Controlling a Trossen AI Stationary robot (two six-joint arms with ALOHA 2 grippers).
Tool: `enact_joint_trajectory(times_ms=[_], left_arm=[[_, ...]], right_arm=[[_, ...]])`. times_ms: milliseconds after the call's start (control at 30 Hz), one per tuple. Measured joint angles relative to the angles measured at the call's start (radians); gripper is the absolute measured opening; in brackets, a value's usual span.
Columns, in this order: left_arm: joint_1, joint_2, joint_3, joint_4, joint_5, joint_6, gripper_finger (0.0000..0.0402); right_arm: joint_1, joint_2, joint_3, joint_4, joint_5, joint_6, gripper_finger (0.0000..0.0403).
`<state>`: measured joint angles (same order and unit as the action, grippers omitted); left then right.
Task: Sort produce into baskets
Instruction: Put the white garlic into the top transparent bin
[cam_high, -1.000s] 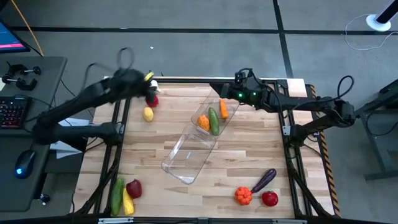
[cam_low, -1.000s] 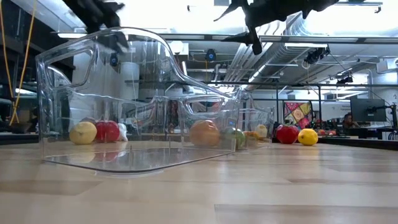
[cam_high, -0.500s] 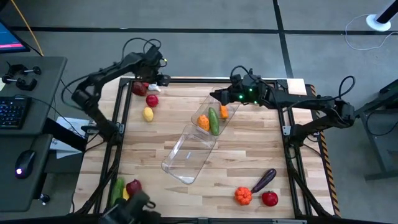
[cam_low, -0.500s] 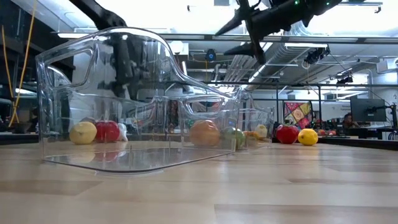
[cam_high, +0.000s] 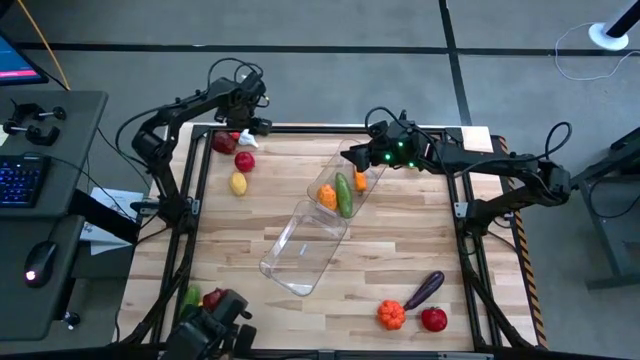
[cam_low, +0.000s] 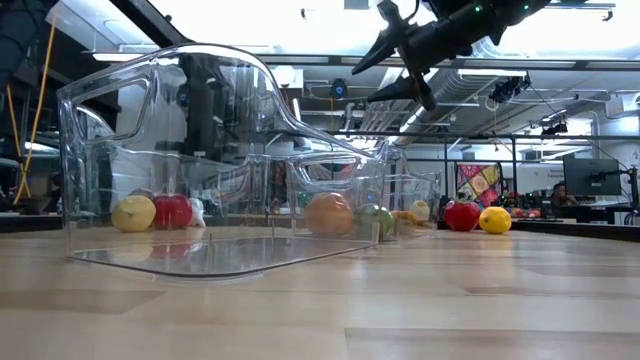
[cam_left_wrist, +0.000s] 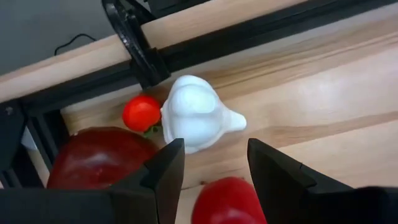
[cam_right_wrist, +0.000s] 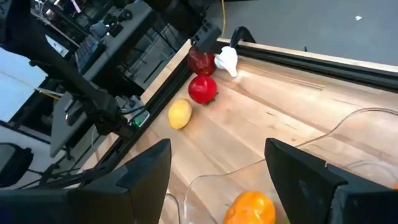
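My left gripper (cam_high: 251, 124) (cam_left_wrist: 211, 171) is open over the table's far left corner, above a white garlic (cam_left_wrist: 196, 112), a small tomato (cam_left_wrist: 142, 112), a dark red apple (cam_left_wrist: 99, 158) and another red fruit (cam_left_wrist: 227, 199). A lemon (cam_high: 238, 184) lies nearby. My right gripper (cam_high: 350, 157) (cam_right_wrist: 217, 186) is open and empty, above the far end of a clear bin (cam_high: 345, 185) that holds an orange fruit (cam_high: 327, 196), a cucumber (cam_high: 344, 194) and a carrot (cam_high: 360, 176). A second clear bin (cam_high: 303, 250) stands empty beside it.
An eggplant (cam_high: 424, 290), a pumpkin (cam_high: 391, 315) and a red fruit (cam_high: 434, 319) lie near the right front. A cucumber and a red fruit (cam_high: 212, 297) lie at the left front, partly behind a dark object (cam_high: 215, 330) at the near edge.
My left arm has swung toward the far edge, and its gripper now hangs over the far left corner. My right gripper has sunk a little and turned somewhat. A dark object has come in at the near left edge.
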<state>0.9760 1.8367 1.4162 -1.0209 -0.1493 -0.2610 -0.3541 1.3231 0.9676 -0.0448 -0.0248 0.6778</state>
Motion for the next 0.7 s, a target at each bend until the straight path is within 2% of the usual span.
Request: enact_joint_trajectory(times_ms=[233, 700], left_arm=[[0.008, 0.042, 0.0, 0.008, -0.055, 0.02, 0.0175], [0.052, 0.054, 0.0, 0.037, -0.033, 0.03, 0.0256]], right_arm=[[0.0, 0.0, 0.0, 0.0, 0.025, 0.002, 0.0252], [0.0, 0.0, 0.0, 0.0, 0.073, 0.002, 0.0252]])
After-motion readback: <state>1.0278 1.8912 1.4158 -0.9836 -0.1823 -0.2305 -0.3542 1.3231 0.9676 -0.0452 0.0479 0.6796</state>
